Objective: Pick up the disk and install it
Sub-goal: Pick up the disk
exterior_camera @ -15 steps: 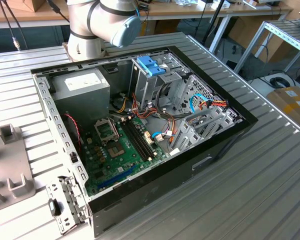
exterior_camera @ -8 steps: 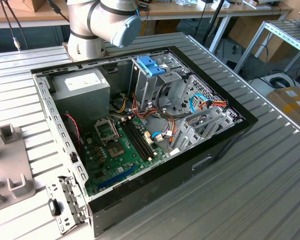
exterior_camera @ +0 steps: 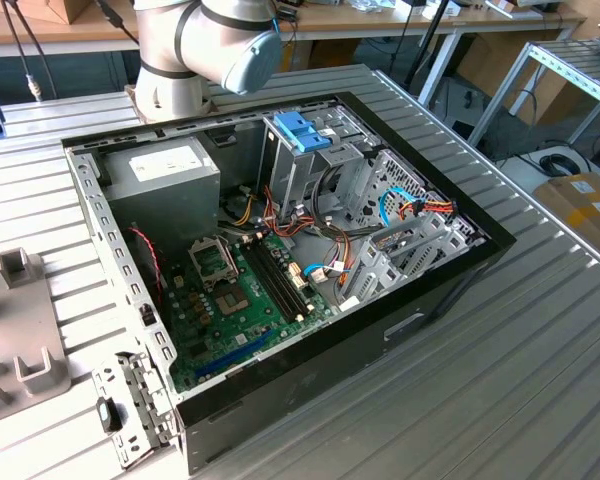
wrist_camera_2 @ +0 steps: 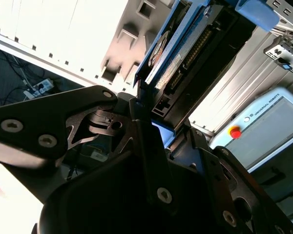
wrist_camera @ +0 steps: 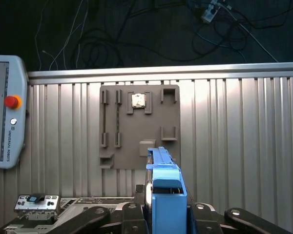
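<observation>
Pick is done, install is not. The pincer (wrist_camera_2: 162, 127) is clamped on the disk (wrist_camera_2: 172, 62). In the second wrist view the black fingers (wrist_camera_2: 147, 139) grip one end of the dark drive body, and the white label strip and light-blue carrier rail run away from them. In the first wrist view the disk's blue rail end (wrist_camera: 165, 192) stands up between the finger links. Beyond it are the ribbed metal table (wrist_camera: 234, 126), a grey fixture plate (wrist_camera: 136, 126) and a teach pendant (wrist_camera: 5, 112). I see nothing touching the disk apart from the pincer, so I read it as carried in free air and not seated anywhere. In the exterior view the open computer case (exterior_camera: 400, 335) lies on the table with the motherboard (exterior_camera: 240, 300) exposed. The drive cage (exterior_camera: 315, 175) is at the far side, topped by a deeper-blue latch (exterior_camera: 302, 130), which is a separate part from the disk. The robot arm (exterior_camera: 210, 40) stands behind the case. Left to do: bring the disk to the cage, line up the rail and slide it home. I can't tell from these views which bay is the target.
</observation>
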{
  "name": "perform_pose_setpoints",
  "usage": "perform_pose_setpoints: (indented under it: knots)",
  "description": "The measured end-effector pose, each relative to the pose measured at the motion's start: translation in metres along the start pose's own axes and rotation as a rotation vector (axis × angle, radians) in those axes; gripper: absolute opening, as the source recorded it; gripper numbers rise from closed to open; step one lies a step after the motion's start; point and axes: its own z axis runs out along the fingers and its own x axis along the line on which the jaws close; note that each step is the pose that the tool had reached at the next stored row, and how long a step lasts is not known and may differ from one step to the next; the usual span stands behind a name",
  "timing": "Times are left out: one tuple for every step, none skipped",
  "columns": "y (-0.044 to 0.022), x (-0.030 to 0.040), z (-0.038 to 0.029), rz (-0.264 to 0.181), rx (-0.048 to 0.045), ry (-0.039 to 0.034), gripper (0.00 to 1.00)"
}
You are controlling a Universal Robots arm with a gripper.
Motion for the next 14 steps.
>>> perform_pose_setpoints:
  knots:
    - [-0.0009, 0.0, 0.0, 0.0, 0.0, 0.0005, 0.37]
    - [-0.0015, 0.0, 0.0, 0.0, 0.0001, 0.0009, 0.37]
    - [-0.0028, -0.0001, -0.0001, 0.0, 0.0, 0.0017, 0.37]
    - [-0.0035, -0.0001, -0.0001, 0.0, 0.0, 0.0022, 0.37]
    - [-0.0045, -0.0001, -0.0001, 0.0, 0.0001, 0.0028, 0.37]
    - [-0.005, -0.0001, -0.0001, 0.0, 0.0001, 0.0031, 0.37]
    - [-0.0059, -0.0001, -0.0001, 0.0, 0.0001, 0.0036, 0.37]
    - [-0.0068, -0.0001, -0.0001, 0.0, 0.0001, 0.0041, 0.37]
    - [-0.0075, -0.0002, -0.0002, 0.0, 0.0002, 0.0045, 0.37]
    - [-0.0085, -0.0002, -0.0002, 0.0, 0.0002, 0.0052, 0.37]
    - [-0.0092, -0.0002, -0.0003, 0.0, 0.0001, 0.0056, 0.37]
    - [-0.0097, -0.0002, -0.0003, 0.0, 0.0001, 0.0059, 0.37]
    - [-0.011, -0.0002, -0.0003, 0.0, 0.0001, 0.0068, 0.37]
    - [-0.0122, -0.0003, -0.0003, 0.0, 0.0002, 0.0076, 0.37]
